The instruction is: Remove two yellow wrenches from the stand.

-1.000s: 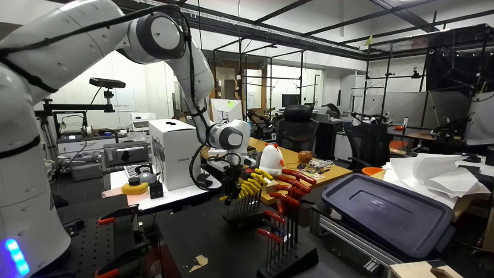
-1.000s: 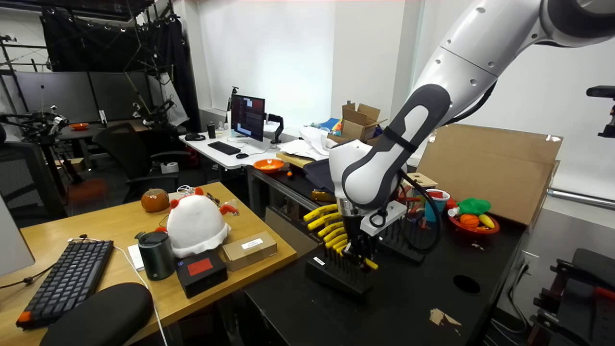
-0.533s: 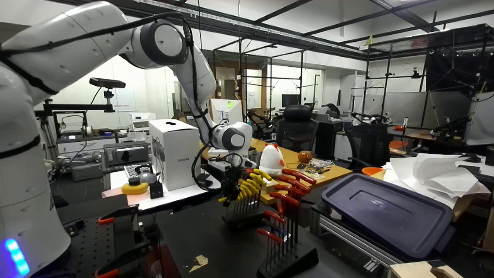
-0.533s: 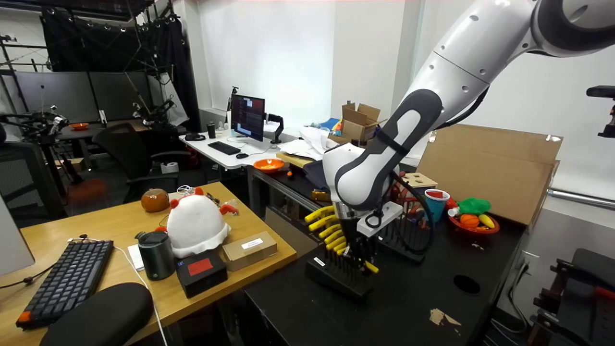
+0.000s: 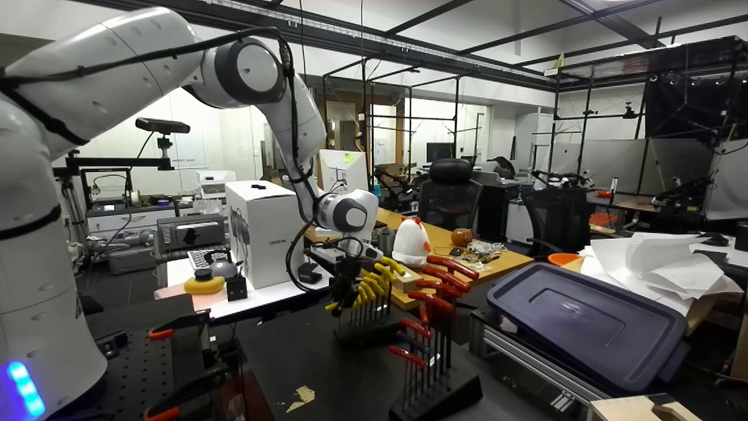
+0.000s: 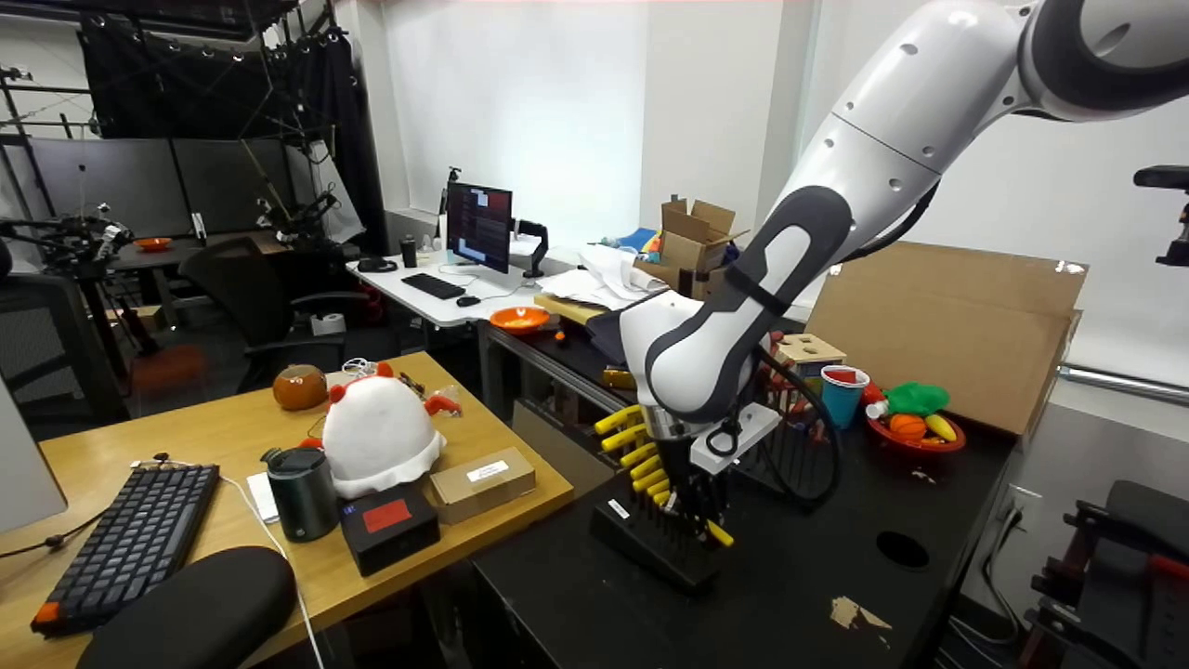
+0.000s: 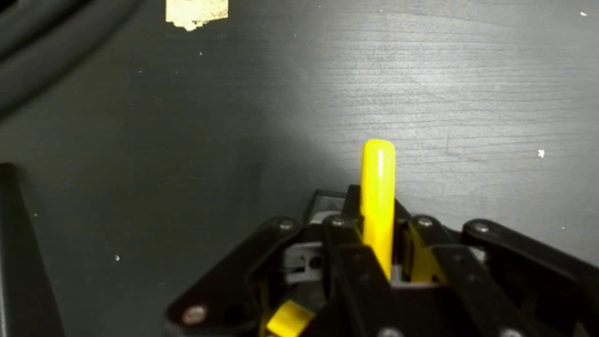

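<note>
The dark stand (image 5: 362, 334) is on the black table and holds a fanned row of yellow wrenches (image 5: 369, 287); both also show in an exterior view, the stand (image 6: 641, 541) and the wrenches (image 6: 641, 451). My gripper (image 5: 340, 305) is at the low end of the row, close above the stand. It also shows in an exterior view (image 6: 703, 518). In the wrist view, my gripper (image 7: 377, 217) is closed around a yellow wrench handle (image 7: 378, 178), whose end sticks out past the fingers. The shaft of this wrench is hidden. A small yellow piece shows behind the left finger.
A second black stand (image 5: 444, 386) with red-handled tools (image 5: 435, 301) is beside the yellow row. A blue cup (image 6: 841, 400) and an orange bowl (image 6: 915, 451) of toys are further along the table. A dark-blue case (image 5: 584, 324) lies nearby.
My gripper has moved slightly down and sideways, away from the red-handled tools. The held handle has moved with it. The stand and the yellow row have shifted slightly the same way.
</note>
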{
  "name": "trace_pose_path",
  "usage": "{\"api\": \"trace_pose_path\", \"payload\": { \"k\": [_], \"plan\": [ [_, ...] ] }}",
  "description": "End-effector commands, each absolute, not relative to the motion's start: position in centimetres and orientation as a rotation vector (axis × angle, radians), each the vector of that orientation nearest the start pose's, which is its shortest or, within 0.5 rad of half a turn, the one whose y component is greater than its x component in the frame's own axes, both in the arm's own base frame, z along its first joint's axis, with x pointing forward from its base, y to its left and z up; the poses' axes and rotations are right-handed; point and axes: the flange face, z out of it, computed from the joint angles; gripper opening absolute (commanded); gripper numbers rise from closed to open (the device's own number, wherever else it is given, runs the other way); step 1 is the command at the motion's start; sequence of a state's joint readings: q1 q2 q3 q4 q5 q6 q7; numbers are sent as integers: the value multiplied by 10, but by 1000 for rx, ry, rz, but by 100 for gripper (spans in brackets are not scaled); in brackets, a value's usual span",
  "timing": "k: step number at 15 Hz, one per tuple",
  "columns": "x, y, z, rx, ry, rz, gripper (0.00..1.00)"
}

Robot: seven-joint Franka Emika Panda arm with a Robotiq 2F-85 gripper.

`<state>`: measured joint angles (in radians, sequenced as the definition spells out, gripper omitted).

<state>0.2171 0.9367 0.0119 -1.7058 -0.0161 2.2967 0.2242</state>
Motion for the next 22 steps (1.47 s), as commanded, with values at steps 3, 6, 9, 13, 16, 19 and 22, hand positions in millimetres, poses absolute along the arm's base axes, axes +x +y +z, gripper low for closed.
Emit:
{"api": "trace_pose_path", "payload": {
  "k": [3,6,9,13,16,19,22],
  "plan": [
    [587,149,35,-3144,-49,553,3],
    [585,154,39,-3146,-56,531,3],
    [586,155,36,-3135,-59,537,3],
    [588,154,31,-3123,-47,543,26],
    [588,154,30,-3118,-35,541,52],
    [588,155,30,-3117,-26,533,73],
    [589,154,30,-3112,9,513,97]
  ]
}}
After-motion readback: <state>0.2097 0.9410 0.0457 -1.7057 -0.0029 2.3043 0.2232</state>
